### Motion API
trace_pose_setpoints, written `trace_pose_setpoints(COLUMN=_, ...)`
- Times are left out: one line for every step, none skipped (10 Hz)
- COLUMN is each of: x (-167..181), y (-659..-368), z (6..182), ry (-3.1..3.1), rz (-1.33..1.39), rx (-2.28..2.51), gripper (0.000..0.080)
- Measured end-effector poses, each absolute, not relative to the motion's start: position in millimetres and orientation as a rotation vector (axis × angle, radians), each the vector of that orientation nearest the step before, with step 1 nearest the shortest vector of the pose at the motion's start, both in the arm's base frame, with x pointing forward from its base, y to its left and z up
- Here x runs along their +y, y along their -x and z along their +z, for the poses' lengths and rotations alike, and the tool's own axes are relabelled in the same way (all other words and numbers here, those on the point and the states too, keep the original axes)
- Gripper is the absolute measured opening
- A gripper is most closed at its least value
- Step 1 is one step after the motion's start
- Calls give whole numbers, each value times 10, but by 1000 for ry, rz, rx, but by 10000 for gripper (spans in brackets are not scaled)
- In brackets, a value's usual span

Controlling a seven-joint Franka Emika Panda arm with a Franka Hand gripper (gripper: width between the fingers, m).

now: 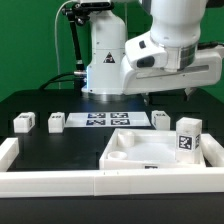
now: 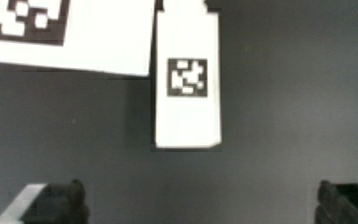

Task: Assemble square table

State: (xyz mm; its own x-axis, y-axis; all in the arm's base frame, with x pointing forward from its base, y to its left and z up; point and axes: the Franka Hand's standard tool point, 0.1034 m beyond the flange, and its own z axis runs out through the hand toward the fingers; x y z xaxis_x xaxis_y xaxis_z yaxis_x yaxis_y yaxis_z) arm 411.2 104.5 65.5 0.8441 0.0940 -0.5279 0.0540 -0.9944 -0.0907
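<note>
The tool [image 1: 168, 96] [image 2: 194, 202] hangs released over the back of the counter [image 1: 60, 148], on the exterior view's right. Its jaws stand wide apart with nothing between them. In the wrist view the fingertips [image 2: 44, 200] frame bare counter. Beyond them one leg [image 2: 190, 85] lies flat, tag up, just beside a corner of the marker board [image 2: 60, 35]. The exterior view shows that leg [image 1: 160, 119] at the end of the marker board [image 1: 100, 120] toward the exterior view's right.

The slab [image 1: 160, 152] lies rim up at the front, toward the exterior view's right. Inside its rim only the slab's own white moulded shapes show. An upright leg [image 1: 188, 138], tag facing the camera, stands at the slab's front corner on the exterior view's right. I cannot tell whether it is inside the rim or just beside it.

A corner leg [image 1: 22, 123] and a mid leg [image 1: 55, 122] rest apart on the exterior view's left, the mid leg near the marker board's other end. White rails [image 1: 60, 182] border the counter's front and sides, with every part inside them.
</note>
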Motion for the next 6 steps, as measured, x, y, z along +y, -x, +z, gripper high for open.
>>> trace_pose_setpoints(x=1034, y=-4103, z=613, ry=2943, rz=938, rx=-120, gripper=649)
trace_pose_setpoints(x=1032, y=-4069, z=561, ry=2927, rz=1011, rx=-115, gripper=649)
trace_pose_setpoints(x=1019, y=-4011, z=518, ry=2892, rz=1120, rx=-112, gripper=649)
trace_pose_setpoints(x=1007, y=-3991, z=467, ry=2864, rz=1200, rx=-109, gripper=649)
trace_pose_setpoints(x=991, y=-3956, z=416, ry=2844, rz=1271, rx=-109, gripper=649)
trace_pose_setpoints(x=972, y=-3904, z=382, ry=2811, rz=1373, rx=-107, gripper=649)
